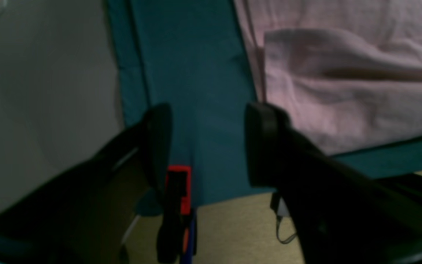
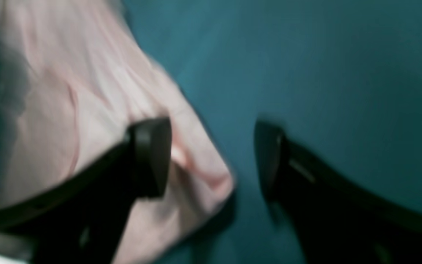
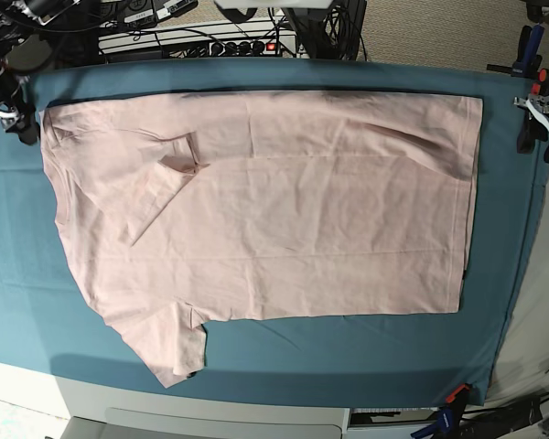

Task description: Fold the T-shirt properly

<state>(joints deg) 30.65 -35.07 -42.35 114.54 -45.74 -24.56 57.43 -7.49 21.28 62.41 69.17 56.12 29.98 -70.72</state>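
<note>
surface: teal cloth (image 3: 284,352) on table, clamped | T-shirt (image 3: 284,201) flat, no print readable | left hand (image 1: 207,143) part open, empty | right hand (image 2: 213,157) part open, empty

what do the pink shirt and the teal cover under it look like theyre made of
The T-shirt looks like soft, matte knit cotton or something similar: it lies limp, with shallow wrinkles and stitched hems at the sleeve. The table cloth looks like a thin woven fabric, also matte, lying nearly flat with few creases and held by clamps at the edges. The exact fibre of either cannot be told.
</note>
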